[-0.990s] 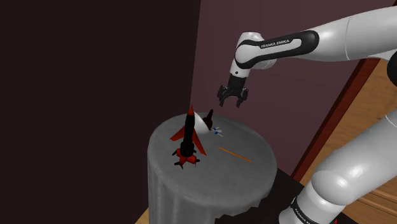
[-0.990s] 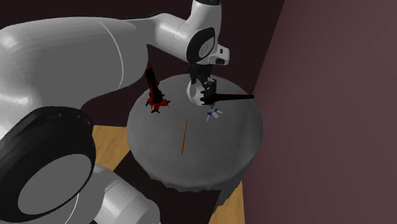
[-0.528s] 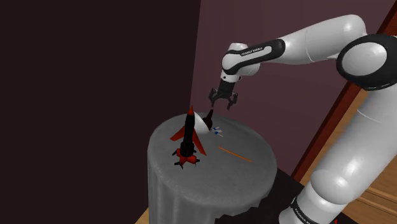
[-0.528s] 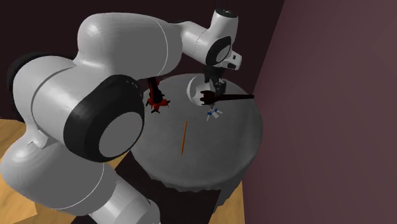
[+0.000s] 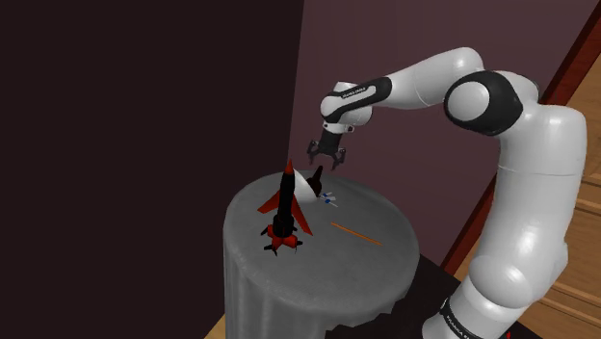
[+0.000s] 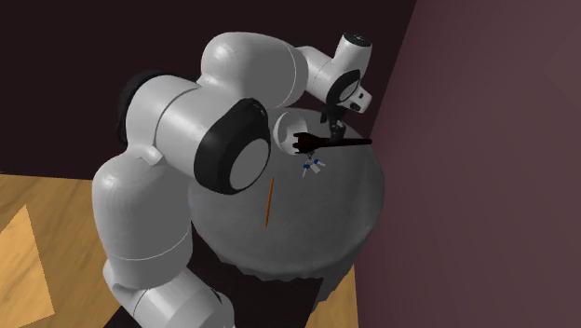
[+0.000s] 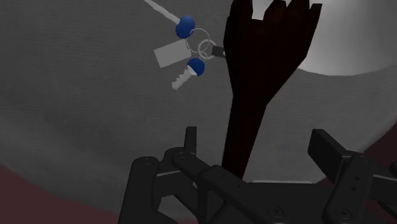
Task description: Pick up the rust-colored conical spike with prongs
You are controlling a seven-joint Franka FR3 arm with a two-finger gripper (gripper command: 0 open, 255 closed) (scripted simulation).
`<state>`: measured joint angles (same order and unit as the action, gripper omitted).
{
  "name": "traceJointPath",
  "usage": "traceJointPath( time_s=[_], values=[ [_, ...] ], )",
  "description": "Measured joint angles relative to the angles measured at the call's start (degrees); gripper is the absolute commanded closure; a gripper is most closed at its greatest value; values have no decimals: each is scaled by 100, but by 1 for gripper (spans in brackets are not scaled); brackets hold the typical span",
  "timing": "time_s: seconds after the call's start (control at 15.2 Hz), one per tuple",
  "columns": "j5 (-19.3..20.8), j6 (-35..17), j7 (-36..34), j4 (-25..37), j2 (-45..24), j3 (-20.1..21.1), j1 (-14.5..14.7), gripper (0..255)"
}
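Item 1: spike [image 6: 335, 142]. I read it as dark, almost black with a brown cast. It lies flat on the far part of the round grey-draped table [image 6: 307, 238]. Its long axis runs nearly level across the second exterior view. The pronged end points to that view's left, at the rim of a white bowl [image 6: 285, 129]. The tapered tip points right, toward the maroon wall.

Item 2: gripper [image 5: 326, 161]. It hovers above the spike with its jaws apart and nothing clasped. In the wrist view the spike's narrow end runs toward the gap between the fingers and the prongs face away.

Item 3: key ring [image 7: 195, 66] with blue heads and a pale tag, just beside the spike's pronged end.

Item 4: red-and-black rocket [image 5: 285, 204], upright, near the table edge.

Item 5: thin orange stick [image 6: 268, 200], lying flat mid-table.

Writing: white lettering on the arm's dark band (too small for me to read).
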<state>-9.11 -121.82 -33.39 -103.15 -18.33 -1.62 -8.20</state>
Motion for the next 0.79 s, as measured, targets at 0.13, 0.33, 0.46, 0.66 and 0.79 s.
traceJointPath(
  time_s=[0.13,0.33,0.46,0.66,0.79],
  values=[
    [-85,-5,-168,367,-372,-40,-44,0],
    [-209,-5,-364,947,-963,-93,-130,0],
    [-242,-82,-385,1008,-1102,-97,-147,0],
    [-272,-264,-361,946,-1223,-89,-153,0],
    [-290,-397,-337,906,-1317,-80,-155,0]
  ],
)
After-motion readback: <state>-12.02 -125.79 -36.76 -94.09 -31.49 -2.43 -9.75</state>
